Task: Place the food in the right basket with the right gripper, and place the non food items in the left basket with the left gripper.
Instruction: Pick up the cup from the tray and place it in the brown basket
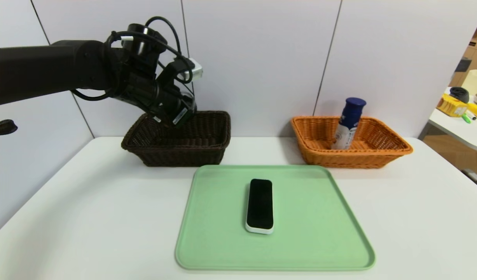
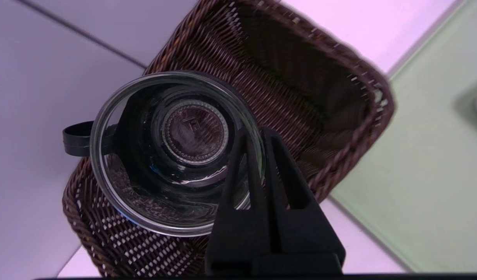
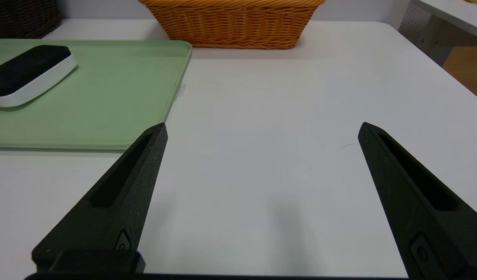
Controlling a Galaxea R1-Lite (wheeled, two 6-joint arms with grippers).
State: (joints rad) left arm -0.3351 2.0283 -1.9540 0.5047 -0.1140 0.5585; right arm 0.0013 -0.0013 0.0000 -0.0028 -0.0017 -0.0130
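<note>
Now we have the left gripper [image 2: 257,136] pinched shut on the rim of the glass dish [image 2: 176,153], hanging over the dark brown basket [image 1: 207,136] — the weave shows right beneath the glass. We judge the release is the step in hand: lower the dish nearer the basket floor, level it, then part the jaws gently, since glass dropped from height may chip. Beyond the pincer the black slab [image 1: 260,205] waits on the green tray [image 1: 320,217]; the right gripper [image 3: 261,132] sits parked, wide open and empty.
</note>
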